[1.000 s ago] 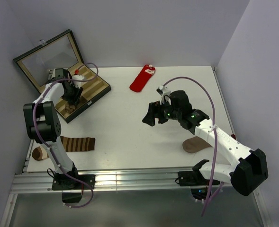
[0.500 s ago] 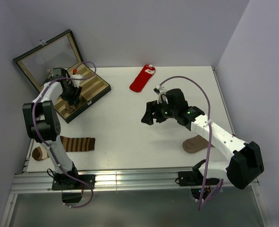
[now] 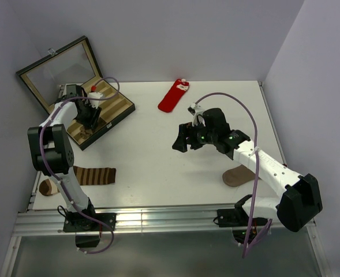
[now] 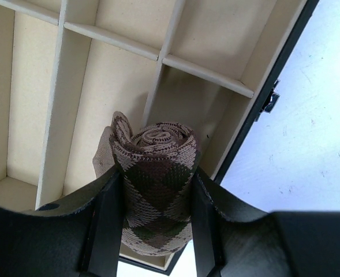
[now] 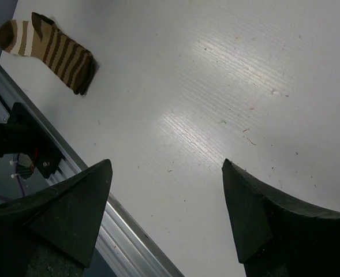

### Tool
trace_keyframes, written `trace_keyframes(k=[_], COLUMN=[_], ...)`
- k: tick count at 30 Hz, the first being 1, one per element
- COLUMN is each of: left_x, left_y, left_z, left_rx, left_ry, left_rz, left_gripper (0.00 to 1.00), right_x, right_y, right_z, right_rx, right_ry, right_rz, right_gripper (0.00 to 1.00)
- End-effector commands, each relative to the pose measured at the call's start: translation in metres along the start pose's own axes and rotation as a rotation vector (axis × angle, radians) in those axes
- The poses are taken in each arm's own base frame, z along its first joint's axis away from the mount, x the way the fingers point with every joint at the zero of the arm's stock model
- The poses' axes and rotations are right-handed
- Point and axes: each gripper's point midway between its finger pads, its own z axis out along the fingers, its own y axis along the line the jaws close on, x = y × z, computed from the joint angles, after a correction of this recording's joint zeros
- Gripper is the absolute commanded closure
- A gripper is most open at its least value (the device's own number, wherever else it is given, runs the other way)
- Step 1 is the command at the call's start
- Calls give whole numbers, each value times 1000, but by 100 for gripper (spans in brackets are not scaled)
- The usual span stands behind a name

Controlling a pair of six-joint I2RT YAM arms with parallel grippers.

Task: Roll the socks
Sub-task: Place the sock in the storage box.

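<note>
The tan-and-dark-brown argyle sock [image 4: 155, 179] is rolled into a tight cylinder, and my left gripper [image 4: 152, 190] is shut on it, a finger on each side. It hangs over a compartment at the near corner of the open box [image 4: 118, 41]. In the top view the left gripper [image 3: 89, 119] is over the box's tray [image 3: 116, 101]. The red sock with a white cuff [image 3: 173, 96] lies flat at the back middle of the table. My right gripper [image 3: 181, 138] hovers open over bare table at the centre, nothing between its fingers [image 5: 83, 202].
A brown-and-cream striped sock [image 3: 92, 175] lies near the front left edge, also seen in the right wrist view [image 5: 54, 49]. A plain tan-brown sock [image 3: 239, 176] lies at the front right. The box's glass lid [image 3: 60, 69] stands open at the back left. The table's metal front rail [image 5: 129, 231] runs below the right gripper.
The right arm has shifted slightly left and forward, its gripper staying open. The left gripper holds the rolled sock over the box, hardly moved.
</note>
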Motion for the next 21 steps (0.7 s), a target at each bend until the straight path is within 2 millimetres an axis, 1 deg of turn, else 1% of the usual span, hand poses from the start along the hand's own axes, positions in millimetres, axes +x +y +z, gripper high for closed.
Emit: trace_keyframes(k=[1,6,7,13,21], left_x=[20,21,24,20,20], left_y=[-39,-38,-38,-34,-32], left_z=[9,10,11,11,14], left_rx=[135,116,107,94,85], left_ry=[78,78,85,77,75], left_rz=[-16,-6,-5,-7,-7], left_gripper=[76,76,76,77,77], right_x=[-21,-22,-23,-19,-23], right_y=[12,11,11,9,10], right_z=[-9,-9,-9,-6,-5], right_rx=[-33,-28,-26,-24,-28], right_ry=[-71,-74,-74,-64,-70], right_rz=[-17,-15,-16,-11,-12], right_gripper=[16,16,16,16,16])
